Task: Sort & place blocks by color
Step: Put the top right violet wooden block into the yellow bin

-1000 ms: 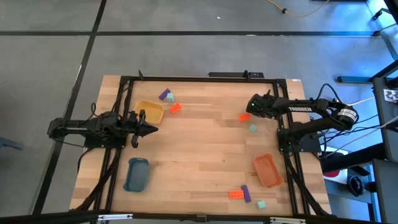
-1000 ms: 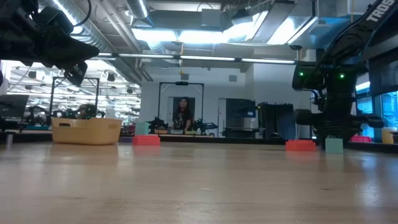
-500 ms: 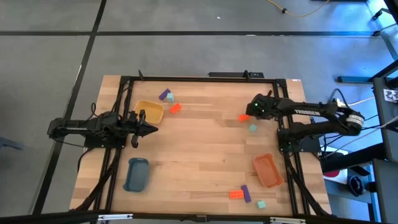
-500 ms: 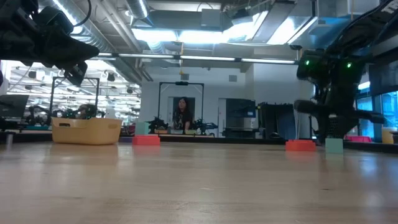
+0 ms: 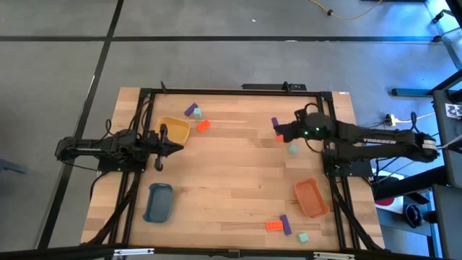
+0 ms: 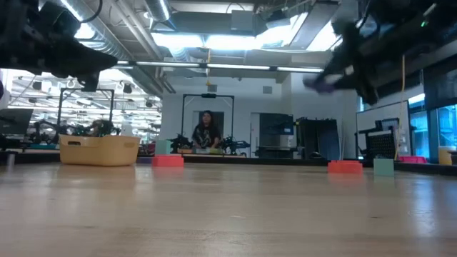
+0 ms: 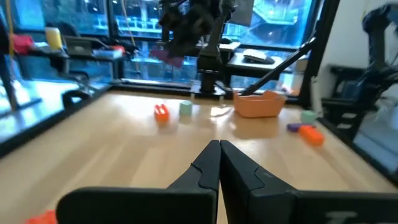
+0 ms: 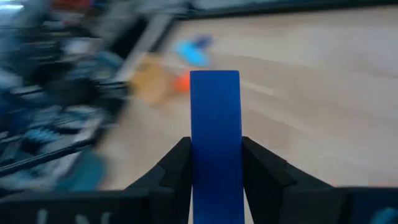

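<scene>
High view: the right gripper holds a purple block clamped between its fingers, lifted over the table's far right part. The block's long axis runs roughly across the fingers, sticking out at the tips toward the table's far edge. Just beside the gripper, below it on the wood, lie an orange-red block and a mint block. A second ago no purple block showed here and the arm was folded back; it now reaches out straighter, and its fingers have narrowed onto the block. The left gripper is shut on nothing, hanging just beside the yellow tray, unmoved. Farther from both grippers lie a purple, a mint and an orange-red block beyond the yellow tray, three more blocks near the orange tray, and a blue tray.

Low view: the right gripper is high up, blurred, the purple block tilted in its grip, well above the orange-red block and mint block on the table. Earlier it stood low beside those two.

Left wrist view: the left gripper's fingers are pressed together, empty.

Right wrist view: the right gripper grips the block, which looks blue here, crosswise, standing upright between the fingers.
</scene>
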Tool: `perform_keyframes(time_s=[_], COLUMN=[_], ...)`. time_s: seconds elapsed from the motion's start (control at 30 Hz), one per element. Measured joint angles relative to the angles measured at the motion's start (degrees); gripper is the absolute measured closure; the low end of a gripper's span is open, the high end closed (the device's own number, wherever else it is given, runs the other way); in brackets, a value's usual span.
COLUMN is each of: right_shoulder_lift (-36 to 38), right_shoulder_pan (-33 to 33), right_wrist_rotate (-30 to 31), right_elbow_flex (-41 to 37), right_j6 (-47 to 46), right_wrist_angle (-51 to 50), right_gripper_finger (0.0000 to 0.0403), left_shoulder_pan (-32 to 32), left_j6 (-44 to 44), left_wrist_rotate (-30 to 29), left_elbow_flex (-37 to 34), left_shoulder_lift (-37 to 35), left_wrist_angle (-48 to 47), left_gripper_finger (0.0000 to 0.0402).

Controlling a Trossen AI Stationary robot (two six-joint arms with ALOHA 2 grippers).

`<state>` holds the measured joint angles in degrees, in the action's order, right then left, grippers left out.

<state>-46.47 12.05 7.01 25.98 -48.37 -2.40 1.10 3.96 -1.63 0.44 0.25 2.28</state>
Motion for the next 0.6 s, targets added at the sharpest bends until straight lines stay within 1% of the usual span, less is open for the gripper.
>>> perform_keyframes(time_s=[0.17,0.23,0.37,0.4,0.5,0.6], right_shoulder_lift=[0.82,0.82,0.82,0.82,0.82,0.82], right_shoulder_pan=[-6.31,-8.05,-10.75,-11.22,-12.14,-12.6], right_wrist_rotate=[0.06,-0.75,-2.16,-2.34,-2.38,-3.08], right_elbow_flex=[0.06,0.07,0.09,0.09,0.09,0.09], right_j6=[4.97,6.41,9.65,10.36,11.35,11.15], right_wrist_angle=[8.23,10.24,13.48,13.91,14.97,15.9], right_gripper_finger=[0.0294,0.0294,0.0294,0.0294,0.0294,0.0294], left_shoulder_pan=[-0.02,-0.02,-0.02,-0.02,-0.02,-0.02], left_j6=[-0.63,0.93,12.36,14.05,15.29,15.22], left_wrist_rotate=[-0.7,-0.55,0.02,-0.22,-0.61,-1.08], left_elbow_flex=[-0.01,-0.02,-0.01,-0.01,-0.02,-0.02], left_shoulder_lift=[0.0,0.0,0.0,0.0,0.0,0.0], left_wrist_angle=[0.17,2.14,13.46,16.63,27.98,36.07], left_gripper_finger=[0.0401,0.0401,0.0401,0.0401,0.0401,0.0401])
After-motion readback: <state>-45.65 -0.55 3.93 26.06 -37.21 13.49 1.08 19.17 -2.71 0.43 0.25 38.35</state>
